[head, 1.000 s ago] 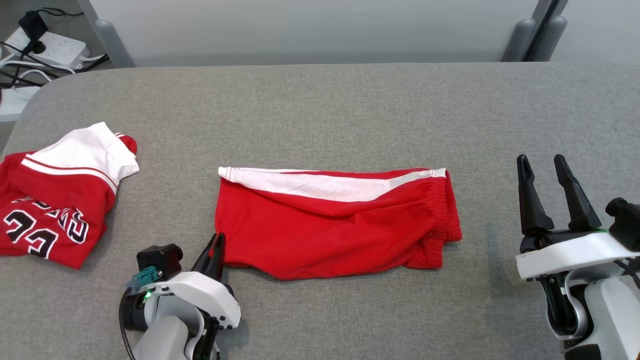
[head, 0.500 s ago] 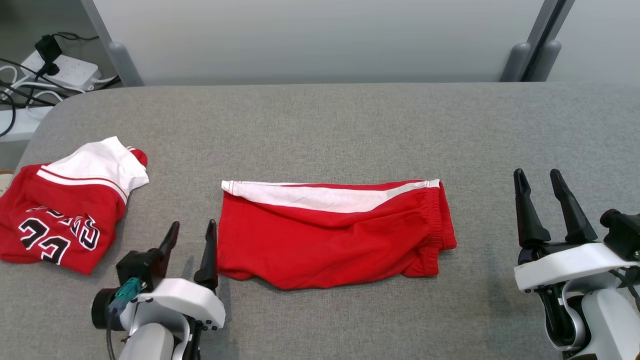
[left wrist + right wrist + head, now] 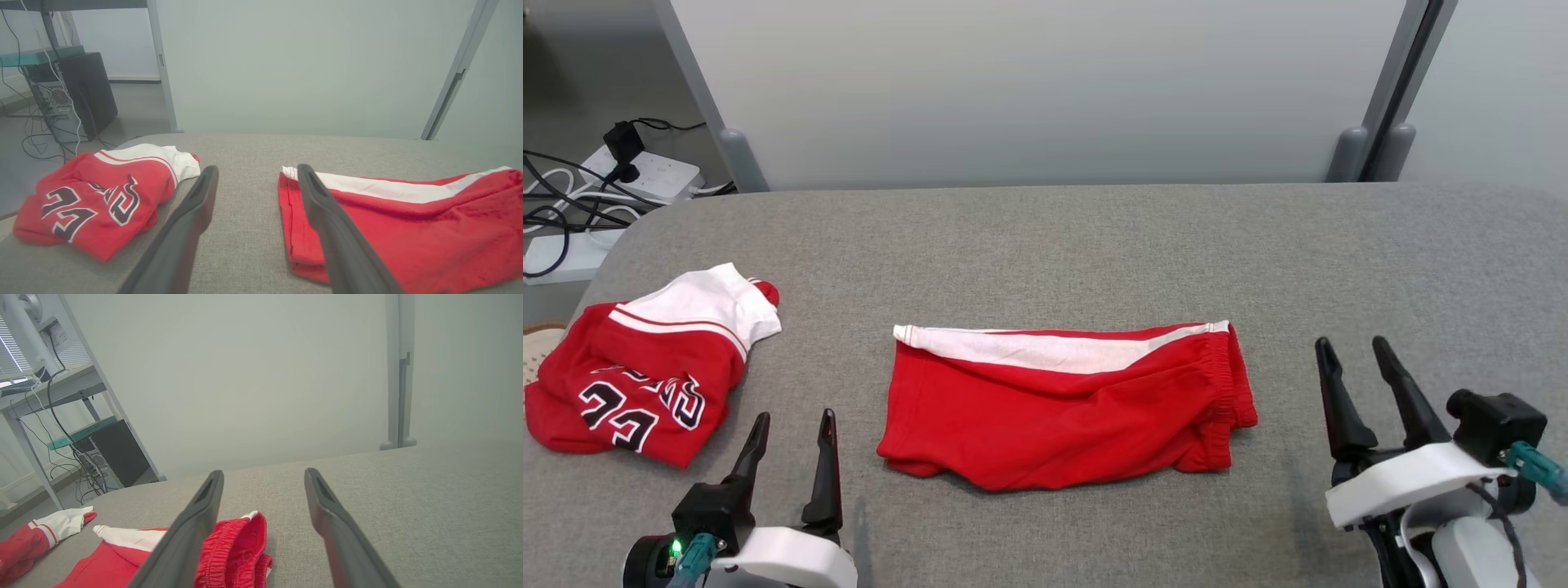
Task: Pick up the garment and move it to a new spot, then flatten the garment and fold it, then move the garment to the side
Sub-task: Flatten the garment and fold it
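Trouble on the left would come from the jersey (image 3: 645, 367), crumpled near the left edge of the table (image 3: 1045, 237): if the shorts are slid that way, they could ride onto it or shove it toward the edge. In the middle, the shorts (image 3: 1062, 408) lie folded in a flat band with the white stripe (image 3: 1045, 351) along the far side. A pinch that catches only the top layer would likely pull the fold open, and the bunched waistband (image 3: 1227, 384) at the right end could drag and twist.

As for pose, the left gripper (image 3: 795, 418) sits near the shorts' left edge, fingers spread and pointing away from the robot, holding nothing. The right gripper (image 3: 1351, 343) stands clear of the waistband end, fingers likewise spread, leaning slightly leftward, empty.
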Available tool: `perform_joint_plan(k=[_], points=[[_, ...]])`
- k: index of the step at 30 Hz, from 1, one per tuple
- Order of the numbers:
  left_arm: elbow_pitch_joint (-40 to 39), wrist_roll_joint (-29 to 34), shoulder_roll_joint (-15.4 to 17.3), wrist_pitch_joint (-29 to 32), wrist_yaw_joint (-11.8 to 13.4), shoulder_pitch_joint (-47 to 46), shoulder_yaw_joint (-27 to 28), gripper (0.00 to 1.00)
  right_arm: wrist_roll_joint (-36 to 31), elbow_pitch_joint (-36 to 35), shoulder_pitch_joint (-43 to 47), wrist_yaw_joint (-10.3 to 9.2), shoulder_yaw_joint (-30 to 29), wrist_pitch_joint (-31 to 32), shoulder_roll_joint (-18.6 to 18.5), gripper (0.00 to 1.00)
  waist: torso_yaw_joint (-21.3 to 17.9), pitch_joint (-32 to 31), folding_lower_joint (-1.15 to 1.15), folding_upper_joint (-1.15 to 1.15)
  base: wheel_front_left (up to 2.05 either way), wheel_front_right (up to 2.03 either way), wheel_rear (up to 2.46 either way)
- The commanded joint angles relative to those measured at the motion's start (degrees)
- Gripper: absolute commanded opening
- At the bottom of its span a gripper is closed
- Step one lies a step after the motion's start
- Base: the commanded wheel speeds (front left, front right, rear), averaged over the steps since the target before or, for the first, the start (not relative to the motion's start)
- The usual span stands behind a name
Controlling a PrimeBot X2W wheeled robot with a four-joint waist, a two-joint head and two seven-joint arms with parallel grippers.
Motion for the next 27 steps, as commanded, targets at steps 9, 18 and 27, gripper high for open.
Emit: perform_joint_plan(k=[9, 18, 27], points=[[-4.5, 2.0, 0.1, -0.3, -2.1, 0.0, 1.5, 1.0, 0.6, 9.5, -3.5, 0.24, 4.2, -0.7, 1.1, 1.0, 5.2, 1.1, 0.0, 0.0, 0.0, 0.0, 0.0], [-4.4, 1.7, -0.2, -0.3, -2.8, -0.1, 0.1, 1.0, -0.1, 16.4, -7.0, 0.24, 2.2, -0.7, 2.1, 1.0, 10.3, 1.9, 0.0, 0.0, 0.0, 0.0, 0.0], [-3.9, 0.6, -0.3, -0.3, -2.7, -0.5, -0.5, 1.0, -2.6, 24.3, -9.2, 0.24, -1.7, -0.7, 3.6, 1.0, 10.5, 3.3, 0.0, 0.0, 0.0, 0.0, 0.0]])
